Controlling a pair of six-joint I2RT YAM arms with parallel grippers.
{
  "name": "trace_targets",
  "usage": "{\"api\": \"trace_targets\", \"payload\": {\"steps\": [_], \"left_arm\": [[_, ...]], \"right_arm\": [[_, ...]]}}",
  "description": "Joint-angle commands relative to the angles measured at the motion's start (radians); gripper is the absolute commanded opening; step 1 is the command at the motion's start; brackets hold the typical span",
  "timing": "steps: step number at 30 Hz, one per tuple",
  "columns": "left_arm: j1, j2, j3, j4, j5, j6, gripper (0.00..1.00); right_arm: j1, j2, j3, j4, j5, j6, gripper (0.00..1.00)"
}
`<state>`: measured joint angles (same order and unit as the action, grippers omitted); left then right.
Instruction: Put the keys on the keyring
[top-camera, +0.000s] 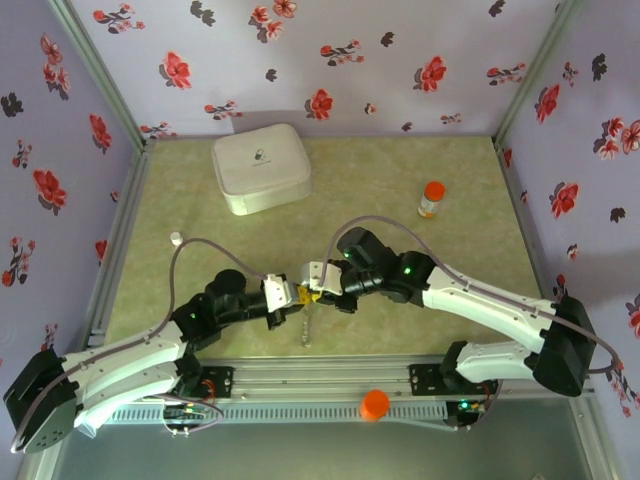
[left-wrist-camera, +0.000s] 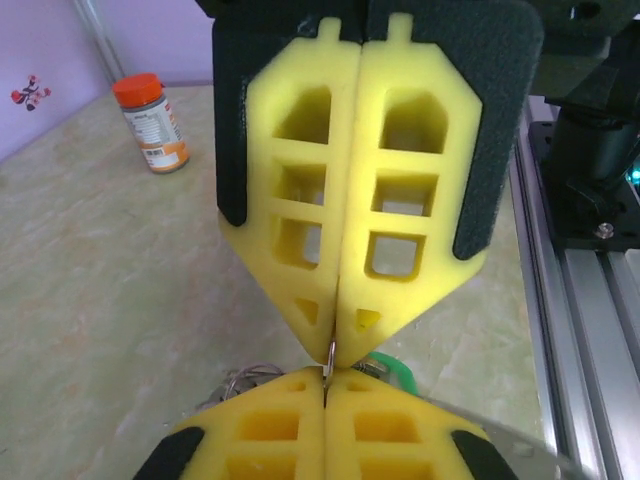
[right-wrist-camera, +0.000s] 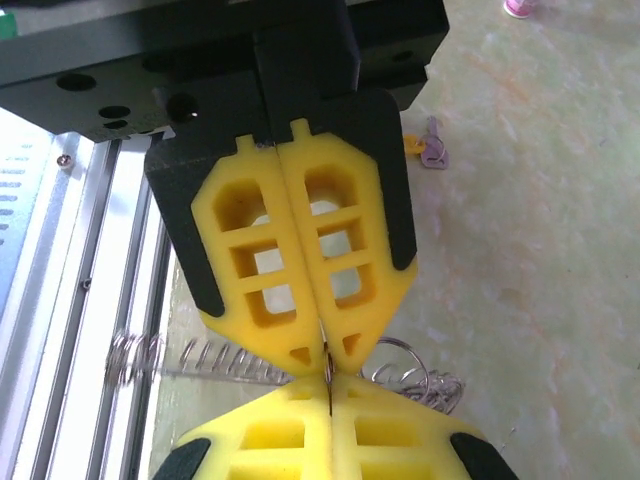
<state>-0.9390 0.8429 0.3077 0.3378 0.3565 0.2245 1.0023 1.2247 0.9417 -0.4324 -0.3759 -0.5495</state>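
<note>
- The left pincer (top-camera: 293, 296) and the right pincer (top-camera: 319, 293) met tip to tip over the near middle of the surface (top-camera: 190, 205), close to the front rail (top-camera: 300, 385).
- The left pincer (left-wrist-camera: 325, 380) was clenched, its yellow foam fingers (left-wrist-camera: 270, 425) pressed together on a thin grey metal edge of the keyring (left-wrist-camera: 328, 353).
- The right pincer (right-wrist-camera: 328, 388) was clenched too, and the same metal sliver ran up into the seam of its fingers (right-wrist-camera: 390, 435).
- In the right wrist view the keyring (right-wrist-camera: 205, 357) showed as grey wire coils spreading to both sides behind the touching fingertips; from above it hung as a thin glinting strip (top-camera: 305, 328) just below the two pincers.
- The green-headed key (left-wrist-camera: 392, 372) sat right behind the left fingertips, beside the wire loops; whether it was threaded on could not be told.
- The yellow-headed key (right-wrist-camera: 428, 150) lay flat on the surface, apart from both pincers.
- A white rounded box (top-camera: 260, 170) stood at the far left, and an orange-capped bottle (top-camera: 431, 200) upright at the far right, both well apart from the pincers.
</note>
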Motion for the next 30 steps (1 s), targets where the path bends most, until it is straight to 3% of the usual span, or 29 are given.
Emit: {"api": "trace_targets", "payload": {"steps": [1, 3, 6, 10, 17, 30], "left_arm": [[-0.006, -0.020, 0.015, 0.055, 0.018, 0.003, 0.00], [-0.006, -0.033, -0.002, 0.088, 0.018, -0.016, 0.00], [-0.006, -0.034, -0.063, 0.205, 0.006, -0.072, 0.00], [-0.006, -0.018, -0.123, 0.350, -0.009, -0.126, 0.00], [-0.006, -0.008, -0.155, 0.432, -0.011, -0.132, 0.00], [-0.007, 0.010, -0.159, 0.478, -0.010, -0.108, 0.00]], "right_arm": [[0.000, -0.029, -0.005, 0.067, -0.039, 0.035, 0.07], [-0.039, -0.072, -0.053, 0.145, -0.090, 0.105, 0.22], [-0.082, -0.132, -0.130, 0.254, -0.147, 0.195, 0.30], [-0.098, -0.171, -0.188, 0.286, -0.136, 0.256, 0.33], [-0.098, -0.182, -0.254, 0.320, -0.126, 0.317, 0.33], [-0.098, -0.160, -0.263, 0.348, -0.149, 0.342, 0.21]]}}
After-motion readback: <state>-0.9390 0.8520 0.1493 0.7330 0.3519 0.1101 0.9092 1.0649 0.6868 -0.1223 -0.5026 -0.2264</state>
